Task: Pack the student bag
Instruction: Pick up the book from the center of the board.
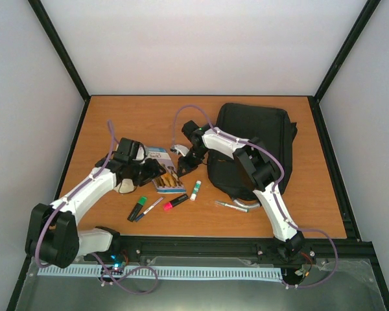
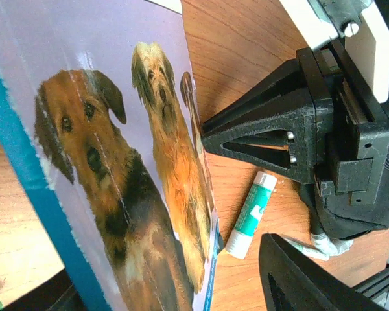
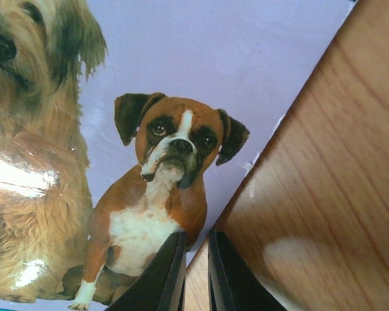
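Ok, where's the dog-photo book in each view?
Top external: the glossy lilac dog-photo book lies centre-left on the wooden table.
Left wrist: it fills the left half.
Right wrist: it fills the upper left.
Shared landmark: the right arm's black fingers at its edge.

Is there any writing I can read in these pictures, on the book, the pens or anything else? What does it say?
No text here can be read.
book: the cover shows dogs on lilac, the title too small to read.
glue stick: green label, print too blurred to read.
green marker and pink highlighter: too small to read.
student bag: no label or logo shows.
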Robot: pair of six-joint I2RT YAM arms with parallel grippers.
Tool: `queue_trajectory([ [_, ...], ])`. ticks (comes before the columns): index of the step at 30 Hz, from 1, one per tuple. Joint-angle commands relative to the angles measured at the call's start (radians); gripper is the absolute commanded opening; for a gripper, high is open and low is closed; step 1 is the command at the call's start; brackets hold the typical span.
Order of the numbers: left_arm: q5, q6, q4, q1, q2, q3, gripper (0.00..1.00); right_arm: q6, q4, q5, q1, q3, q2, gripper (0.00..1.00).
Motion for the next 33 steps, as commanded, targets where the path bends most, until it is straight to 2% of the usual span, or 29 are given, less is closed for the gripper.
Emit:
queue_trajectory([
  [1,0.021,-0.028,-0.015,-0.007,-0.024,0.012,0.56,-0.01,-0.004,0.084,0.024,-0.016,0.082,0.14],
  [9,-0.033,-0.065,0.008,-0.007,-0.057,0.003,0.36,-0.013,-0.005,0.08,0.023,-0.01,0.076,0.14],
  [11,-0.061,-0.067,0.026,-0.007,-0.076,-0.003,0.24,-0.02,-0.011,0.073,0.023,-0.002,0.061,0.14],
  [13,-0.084,-0.058,0.027,-0.007,-0.082,0.006,0.19,-0.031,-0.019,0.076,0.022,0.016,0.028,0.15],
  [17,-0.095,-0.011,0.003,-0.007,-0.064,0.07,0.03,-0.04,-0.055,0.058,-0.005,0.07,-0.074,0.17],
  [22,-0.127,0.05,-0.035,-0.007,-0.061,0.163,0.01,-0.061,-0.067,0.014,-0.075,0.044,-0.298,0.24],
  [24,-0.101,0.088,-0.037,-0.007,-0.061,0.198,0.01,-0.086,-0.047,-0.006,-0.118,-0.029,-0.411,0.34],
  [28,0.028,0.126,0.006,-0.012,-0.079,0.247,0.01,-0.14,0.006,-0.017,-0.222,-0.196,-0.625,0.47],
  [30,0.094,0.125,0.044,-0.025,-0.11,0.257,0.01,-0.2,0.006,0.026,-0.268,-0.273,-0.719,0.6],
  [33,0.134,0.147,0.048,-0.06,-0.147,0.29,0.01,-0.311,0.02,0.162,-0.309,-0.418,-0.874,0.66],
])
